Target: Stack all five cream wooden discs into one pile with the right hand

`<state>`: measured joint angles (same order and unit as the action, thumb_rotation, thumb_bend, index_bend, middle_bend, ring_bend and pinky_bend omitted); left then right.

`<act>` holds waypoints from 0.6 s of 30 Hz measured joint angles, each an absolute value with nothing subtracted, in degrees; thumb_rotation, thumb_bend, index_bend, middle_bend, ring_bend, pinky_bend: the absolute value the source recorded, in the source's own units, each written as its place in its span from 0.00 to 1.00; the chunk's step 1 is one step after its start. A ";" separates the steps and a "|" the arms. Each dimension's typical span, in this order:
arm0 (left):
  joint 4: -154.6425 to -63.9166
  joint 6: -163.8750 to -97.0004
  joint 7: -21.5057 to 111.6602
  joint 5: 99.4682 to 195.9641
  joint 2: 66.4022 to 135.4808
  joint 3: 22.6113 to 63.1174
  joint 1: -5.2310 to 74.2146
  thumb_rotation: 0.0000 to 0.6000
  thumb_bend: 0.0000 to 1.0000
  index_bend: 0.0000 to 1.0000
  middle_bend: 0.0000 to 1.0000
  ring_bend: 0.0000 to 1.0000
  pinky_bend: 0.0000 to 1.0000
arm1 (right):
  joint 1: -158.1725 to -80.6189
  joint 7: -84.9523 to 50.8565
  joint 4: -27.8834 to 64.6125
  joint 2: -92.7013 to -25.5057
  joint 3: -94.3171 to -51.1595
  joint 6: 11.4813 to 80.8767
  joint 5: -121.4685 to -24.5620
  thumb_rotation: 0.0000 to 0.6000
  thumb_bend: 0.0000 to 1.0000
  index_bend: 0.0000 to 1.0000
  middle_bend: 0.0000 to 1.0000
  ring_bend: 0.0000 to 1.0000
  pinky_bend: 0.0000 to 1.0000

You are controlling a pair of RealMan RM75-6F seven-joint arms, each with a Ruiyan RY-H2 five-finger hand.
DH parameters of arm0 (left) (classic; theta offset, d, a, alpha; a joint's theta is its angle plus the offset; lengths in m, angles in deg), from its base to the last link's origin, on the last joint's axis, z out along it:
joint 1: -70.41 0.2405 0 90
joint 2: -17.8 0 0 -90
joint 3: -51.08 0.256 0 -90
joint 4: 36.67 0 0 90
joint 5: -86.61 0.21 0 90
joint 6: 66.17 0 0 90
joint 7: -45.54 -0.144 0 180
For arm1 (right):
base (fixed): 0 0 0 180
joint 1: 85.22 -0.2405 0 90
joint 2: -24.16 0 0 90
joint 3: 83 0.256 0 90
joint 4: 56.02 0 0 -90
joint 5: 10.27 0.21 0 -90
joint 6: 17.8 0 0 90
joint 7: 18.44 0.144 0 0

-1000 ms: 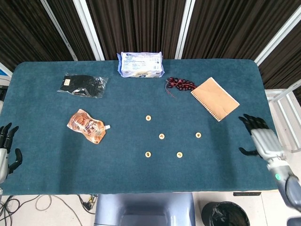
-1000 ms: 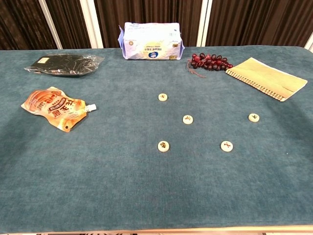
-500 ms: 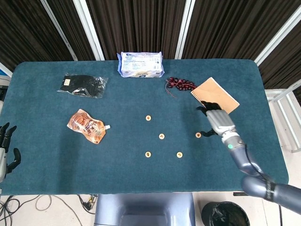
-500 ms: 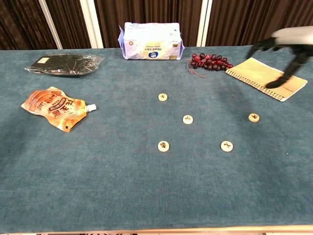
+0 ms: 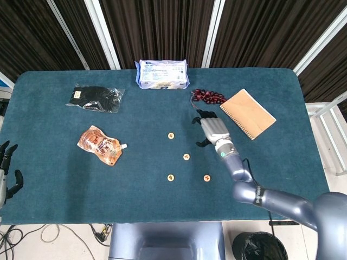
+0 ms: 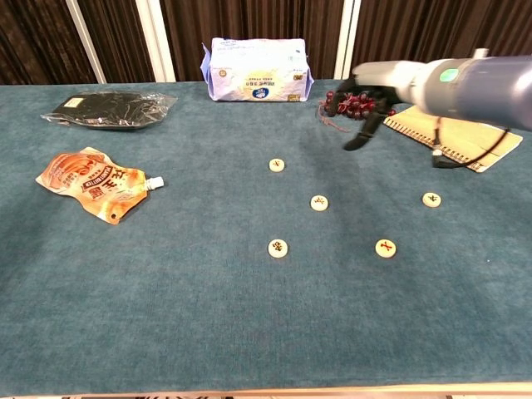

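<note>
Five cream discs (image 5: pixel 186 157) scattered flat mid-tabletop, none stacked. Right hand (image 5: pixel 212 130) above them, fingers spread, holding nothing; nearest discs lie toward left edge and near edge from fingertips. Left hand (image 5: pixel 6 173) off near-left corner, open, far.

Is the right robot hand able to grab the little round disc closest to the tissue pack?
Probably yes. The right robot hand hovers open just right of that disc, with only bare table between them and nothing covering it.
</note>
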<state>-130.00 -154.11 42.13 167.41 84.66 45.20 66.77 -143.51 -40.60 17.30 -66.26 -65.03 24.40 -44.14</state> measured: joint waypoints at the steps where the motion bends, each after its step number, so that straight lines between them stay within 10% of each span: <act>1: -130.00 -154.03 42.15 167.34 84.67 45.18 66.75 1.00 0.62 0.12 0.00 0.00 0.00 | -144.18 -40.71 16.45 -67.14 -64.79 24.30 -43.49 1.00 0.29 0.31 0.00 0.00 0.00; 18: -130.30 -153.85 42.14 166.97 84.98 45.01 66.66 1.00 0.62 0.12 0.00 0.00 0.00 | -154.47 -45.63 -0.87 -81.53 -63.86 22.22 -36.72 1.00 0.33 0.36 0.00 0.00 0.00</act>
<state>-130.30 -153.85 42.14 166.97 84.98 45.01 66.66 -154.47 -45.63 -0.87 -81.53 -63.86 22.22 -36.72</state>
